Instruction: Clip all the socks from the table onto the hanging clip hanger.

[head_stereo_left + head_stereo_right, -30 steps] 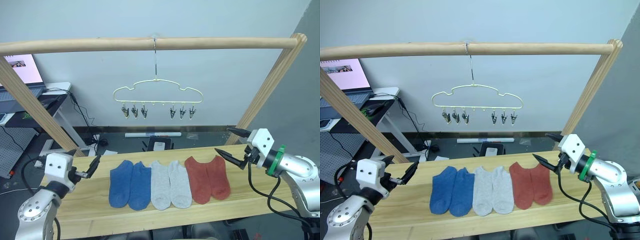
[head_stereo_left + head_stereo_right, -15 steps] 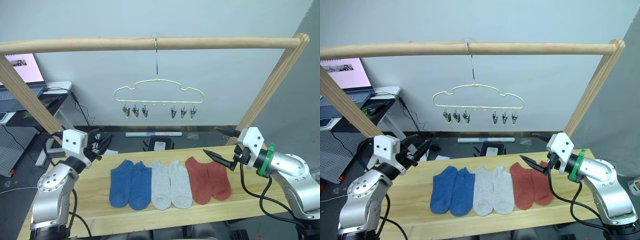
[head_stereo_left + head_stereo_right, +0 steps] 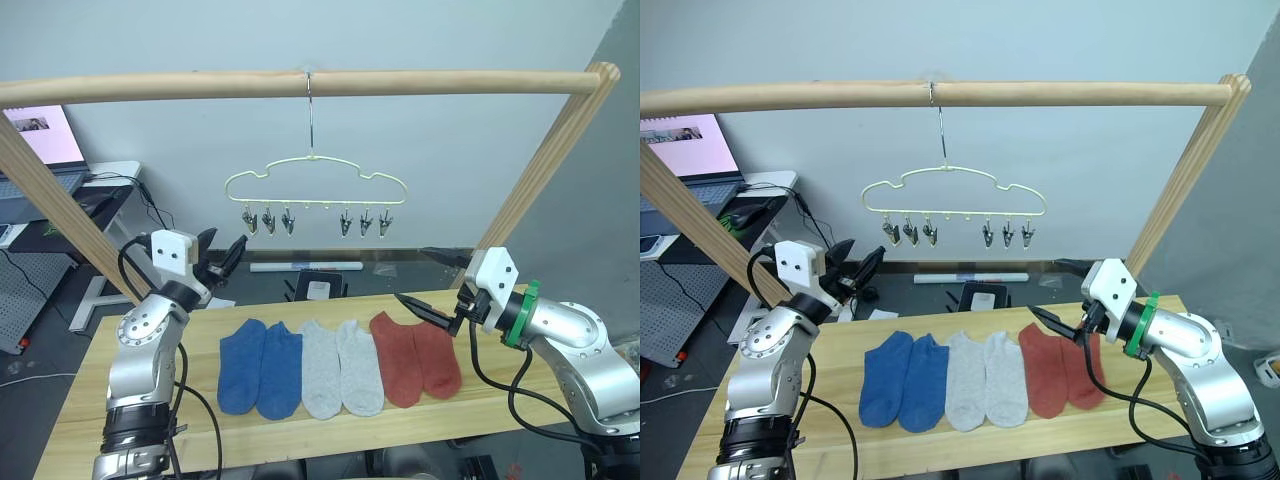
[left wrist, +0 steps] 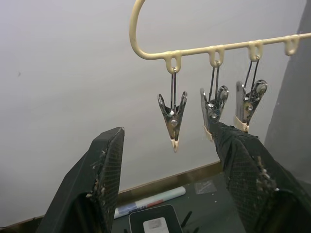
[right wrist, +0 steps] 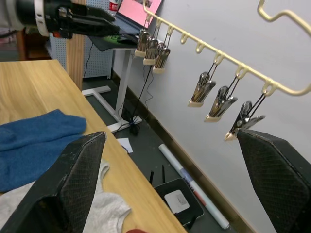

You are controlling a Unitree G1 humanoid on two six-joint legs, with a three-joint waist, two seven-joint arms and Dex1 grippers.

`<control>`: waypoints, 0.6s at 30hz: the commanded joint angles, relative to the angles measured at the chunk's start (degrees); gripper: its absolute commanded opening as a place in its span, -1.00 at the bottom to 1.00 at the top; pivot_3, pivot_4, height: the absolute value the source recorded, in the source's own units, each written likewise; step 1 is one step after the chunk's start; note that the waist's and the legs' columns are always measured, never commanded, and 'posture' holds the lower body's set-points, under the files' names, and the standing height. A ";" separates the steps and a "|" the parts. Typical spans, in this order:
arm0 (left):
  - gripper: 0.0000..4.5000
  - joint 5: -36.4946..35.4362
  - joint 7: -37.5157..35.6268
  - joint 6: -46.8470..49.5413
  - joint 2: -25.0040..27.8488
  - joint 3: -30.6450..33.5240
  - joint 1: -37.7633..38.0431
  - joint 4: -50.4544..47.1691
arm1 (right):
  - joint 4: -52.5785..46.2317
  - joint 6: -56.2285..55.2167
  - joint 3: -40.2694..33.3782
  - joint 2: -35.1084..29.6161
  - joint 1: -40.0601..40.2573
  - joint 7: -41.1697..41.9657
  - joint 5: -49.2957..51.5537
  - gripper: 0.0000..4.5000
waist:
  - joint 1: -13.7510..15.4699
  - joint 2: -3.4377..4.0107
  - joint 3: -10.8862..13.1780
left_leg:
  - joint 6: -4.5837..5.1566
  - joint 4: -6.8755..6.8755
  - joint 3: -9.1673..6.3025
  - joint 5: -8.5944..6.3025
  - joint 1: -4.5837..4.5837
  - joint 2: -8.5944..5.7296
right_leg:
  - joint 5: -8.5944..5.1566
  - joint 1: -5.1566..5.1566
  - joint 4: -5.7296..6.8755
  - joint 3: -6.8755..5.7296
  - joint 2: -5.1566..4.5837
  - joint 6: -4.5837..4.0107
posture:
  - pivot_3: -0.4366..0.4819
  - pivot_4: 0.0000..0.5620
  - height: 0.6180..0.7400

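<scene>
With both the left gripper (image 3: 222, 251) and right gripper (image 3: 425, 282) spread empty, pinch each limp, light sock (image 3: 416, 357) by its cuff.

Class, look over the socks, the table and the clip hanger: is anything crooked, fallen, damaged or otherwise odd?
Nothing stands out. The six socks lie flat in a neat row on the table, paired by colour. The clip hanger hangs level from the pole, its clips hanging bare.
</scene>
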 commanded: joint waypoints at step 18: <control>0.35 -3.01 -2.61 0.69 0.31 1.25 -9.78 7.99 | -6.21 3.76 -0.37 0.00 -2.55 -2.57 2.40 1.00 | -1.78 -0.01 1.74 | 0.00 0.00 -0.22 0.00 -0.28 0.02 | -0.02 -0.13 -0.06 -0.12 -0.04 0.03 | -0.37 -0.43 1.00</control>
